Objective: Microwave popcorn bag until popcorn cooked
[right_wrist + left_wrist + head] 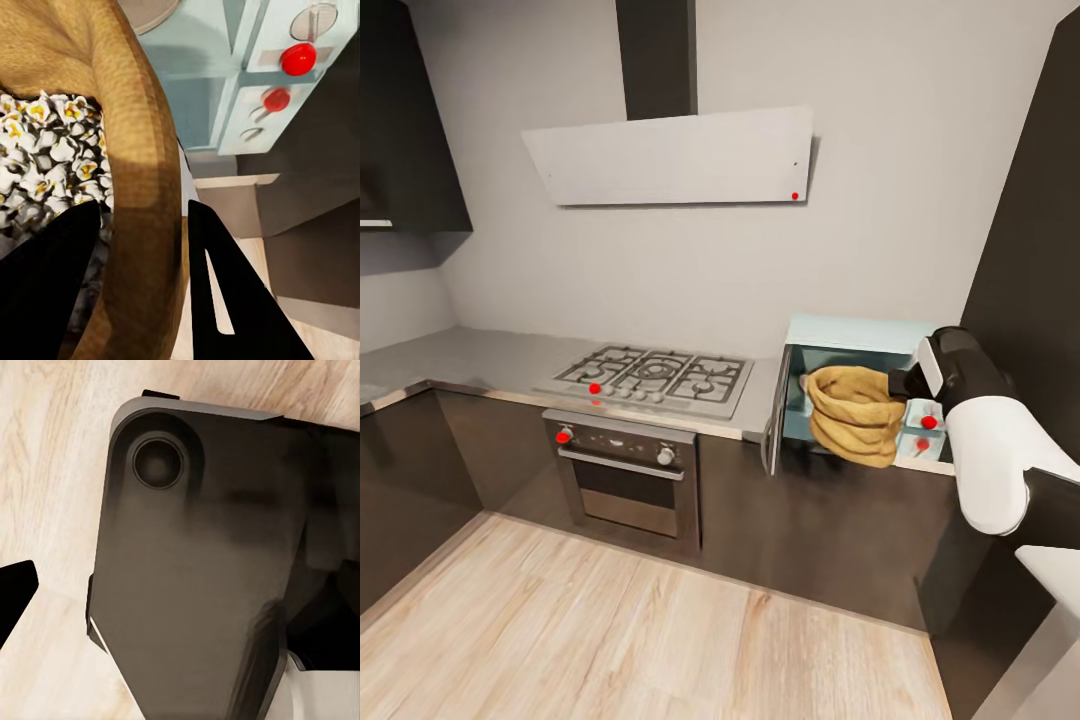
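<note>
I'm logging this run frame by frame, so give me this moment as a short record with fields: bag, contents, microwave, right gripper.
bag: popcorn bag at the microwave's open front, tilted
contents: popcorn white and puffed, inside the bag
microwave: microwave door swung open, on the countertop
right gripper: right gripper with one finger inside the bag's rim, one outside, closed on it

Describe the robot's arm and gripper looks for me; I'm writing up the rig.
The right arm has a glossy white rounded shell, with a black wrist section and a white band near its end. The right gripper has flat, matte black, pointed jaws, one with a narrow slot. No cables or markings are visible.
</note>
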